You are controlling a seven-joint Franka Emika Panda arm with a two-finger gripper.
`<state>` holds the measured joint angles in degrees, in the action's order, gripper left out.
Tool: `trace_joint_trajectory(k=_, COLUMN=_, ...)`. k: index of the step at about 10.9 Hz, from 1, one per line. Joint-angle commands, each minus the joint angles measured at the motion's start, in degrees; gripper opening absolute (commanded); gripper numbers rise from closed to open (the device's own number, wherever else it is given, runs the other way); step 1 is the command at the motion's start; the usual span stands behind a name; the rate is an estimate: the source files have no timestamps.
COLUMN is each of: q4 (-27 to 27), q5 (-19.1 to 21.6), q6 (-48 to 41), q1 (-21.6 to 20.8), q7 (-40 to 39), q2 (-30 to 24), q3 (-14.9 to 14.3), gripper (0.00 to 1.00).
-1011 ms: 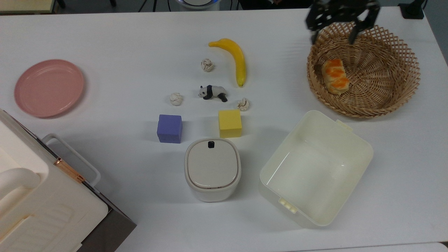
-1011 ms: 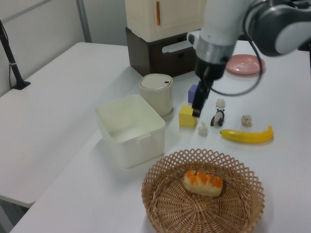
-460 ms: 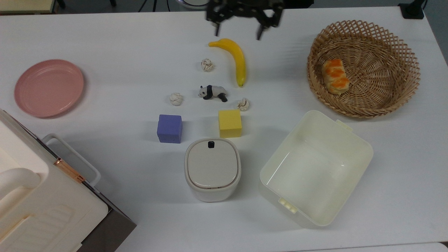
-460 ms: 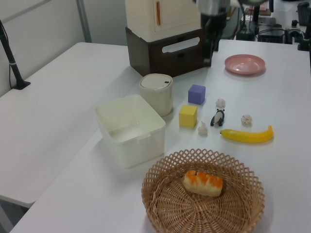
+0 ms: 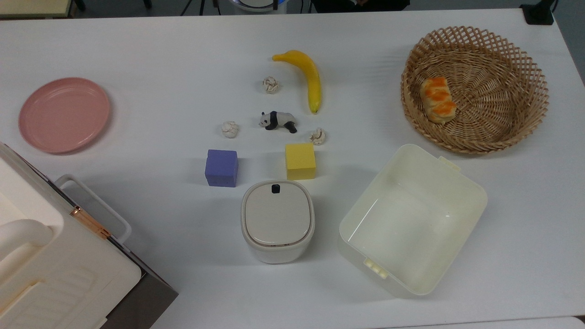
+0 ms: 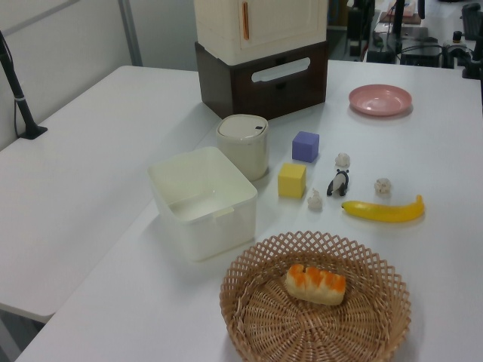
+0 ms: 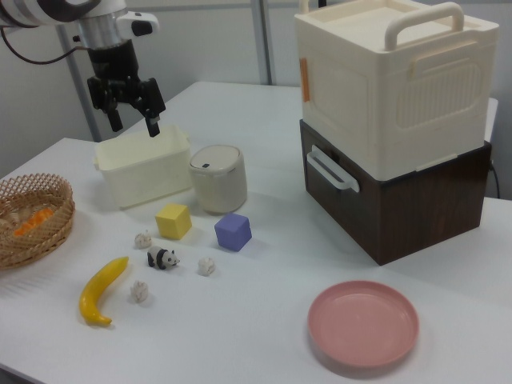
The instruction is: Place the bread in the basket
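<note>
Overhead, in the right view, the pincer (image 7: 132, 122) hangs in the air with its two black fingers (image 7: 152, 126) spread apart, nothing between them and nothing touching them; it sits high above the tabletop (image 7: 264, 320), with the cream plastic tub (image 7: 144, 172) behind and below it as that camera sees it. Outward from there, the bread (image 5: 438, 100) lies on its side inside the wicker basket (image 5: 525, 68), resting on the woven floor close to the wall on the top view's left, its orange bumps facing up; the left view shows the bread (image 6: 315, 284) near the middle of the basket (image 6: 249, 309), fully below the lattice rim. Judging by this, the task looks done: the loaf is in, free of the arm, and nothing seems left except perhaps parking the arm. The yellow banana (image 5: 309, 77), toy panda (image 5: 278, 121), purple cube (image 5: 221, 167) and yellow cube (image 5: 300, 161) lie on the tabletop well apart from the basket, and the pink plate (image 5: 64, 114) is at the far side
</note>
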<state>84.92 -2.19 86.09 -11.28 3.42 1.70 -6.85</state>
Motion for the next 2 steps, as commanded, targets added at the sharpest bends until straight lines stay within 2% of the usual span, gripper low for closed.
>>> trace_joint_trajectory(k=1, q4=1.1, q5=0.9, q6=-0.9, q1=0.7, q7=-0.7, q2=-0.8, q3=-0.5, gripper=1.0)
trace_joint_trajectory(k=2, q4=1.1, q5=0.9, q6=-0.9, q1=1.1, q7=-0.8, q2=-0.9, q3=-0.5, gripper=1.0)
